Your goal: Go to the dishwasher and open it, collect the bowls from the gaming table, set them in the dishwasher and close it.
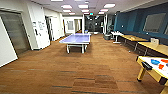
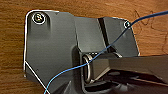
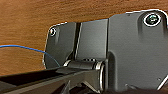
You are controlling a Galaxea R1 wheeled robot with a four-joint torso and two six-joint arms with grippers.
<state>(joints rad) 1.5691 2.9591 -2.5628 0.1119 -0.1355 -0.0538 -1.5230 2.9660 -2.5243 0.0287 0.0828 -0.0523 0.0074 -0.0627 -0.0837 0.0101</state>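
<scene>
Brown carpet [image 1: 82,65] ahead — gaming table [image 1: 150,68] with bowls [image 1: 155,61] at right

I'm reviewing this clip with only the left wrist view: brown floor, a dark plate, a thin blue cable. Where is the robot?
Observer: In a long hall with a brown floor; a blue table-tennis table stands ahead.
Operator: Is the gaming table near?
Observer: Yes, the white-topped, yellow-edged gaming table is close by, at the head view's right edge.
Operator: Any bowls on it?
Observer: A small blue bowl and an orange bowl lie on its top.
</scene>
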